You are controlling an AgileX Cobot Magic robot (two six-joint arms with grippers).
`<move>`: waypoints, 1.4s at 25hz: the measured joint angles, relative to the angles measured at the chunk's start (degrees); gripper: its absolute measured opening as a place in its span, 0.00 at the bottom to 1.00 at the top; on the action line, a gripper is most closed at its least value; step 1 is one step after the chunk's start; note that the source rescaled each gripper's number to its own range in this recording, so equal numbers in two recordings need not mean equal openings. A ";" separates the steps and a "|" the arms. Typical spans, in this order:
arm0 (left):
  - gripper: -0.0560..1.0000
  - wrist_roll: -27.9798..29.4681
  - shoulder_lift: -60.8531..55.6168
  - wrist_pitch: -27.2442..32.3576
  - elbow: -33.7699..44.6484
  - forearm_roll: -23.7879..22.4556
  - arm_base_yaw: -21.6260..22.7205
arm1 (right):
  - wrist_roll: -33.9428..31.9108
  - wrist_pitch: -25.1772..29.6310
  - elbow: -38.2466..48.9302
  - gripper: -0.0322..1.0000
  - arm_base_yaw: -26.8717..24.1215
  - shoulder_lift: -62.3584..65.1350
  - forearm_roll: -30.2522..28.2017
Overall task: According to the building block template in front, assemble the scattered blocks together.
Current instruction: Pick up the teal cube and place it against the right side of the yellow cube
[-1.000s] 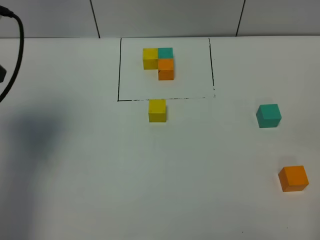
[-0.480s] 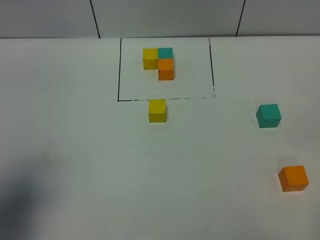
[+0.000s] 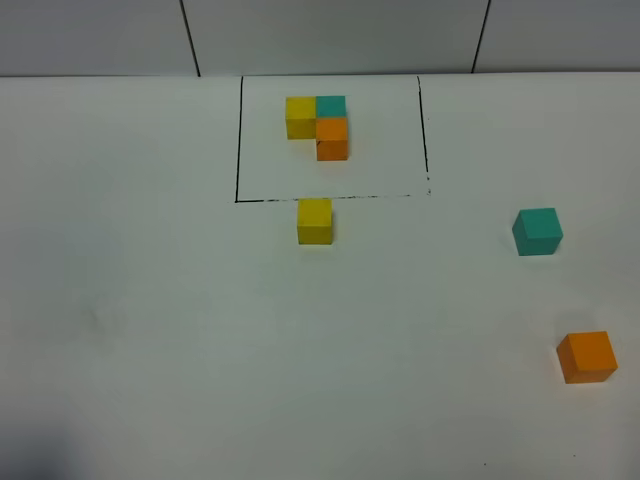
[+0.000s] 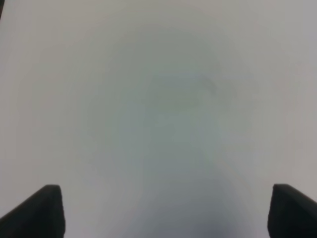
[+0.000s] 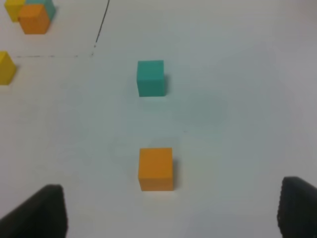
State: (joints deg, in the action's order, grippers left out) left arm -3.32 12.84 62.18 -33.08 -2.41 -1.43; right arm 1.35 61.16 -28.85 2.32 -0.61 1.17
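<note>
Left fingers (image 4: pixel 42 213): spread wide, empty, over plain counter (image 4: pixel 158 99). On counter, left to right: building block template (image 3: pixel 317 125), far middle; yellow block (image 3: pixel 314 220) just outside its near black line; teal block (image 3: pixel 537 231) and orange block (image 3: pixel 586 356) well apart at right. Right fingers (image 5: pixel 44 213): spread, empty, nearest orange block.

Lowest in frame: right gripper (image 5: pixel 173 213), dark fingertips (image 5: pixel 49 210) set wide apart, nothing between them. Orange cube (image 5: pixel 156 168) nearest gripper, flat on white table (image 5: pixel 237 99), untouched. Teal cube (image 5: pixel 151 78) beyond it, roughly in line, well apart. Yellow cube (image 5: pixel 6 68) partly cut by frame, just outside black line (image 5: pixel 102 22). Template cluster (image 5: pixel 30 15) inside line, partly cut off; its yellow, teal and orange cubes touching.
</note>
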 joint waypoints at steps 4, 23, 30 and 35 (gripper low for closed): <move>0.91 -2.00 -7.16 0.03 3.04 2.88 0.00 | 0.00 0.00 0.00 0.73 0.00 0.00 0.00; 0.76 -2.96 -13.15 -1.23 4.06 5.71 -0.06 | 0.00 0.00 0.00 0.73 0.00 0.00 0.00; 0.67 -2.83 -13.15 -1.28 4.06 5.71 -0.06 | 0.00 0.00 0.00 0.73 0.00 0.00 0.00; 0.67 -2.83 -13.15 -1.28 4.06 5.71 -0.06 | 0.00 0.00 0.00 0.73 0.00 0.00 0.00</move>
State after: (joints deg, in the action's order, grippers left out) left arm -6.16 -0.31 60.90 -29.01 3.31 -1.49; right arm 1.35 61.16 -28.85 2.32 -0.61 1.17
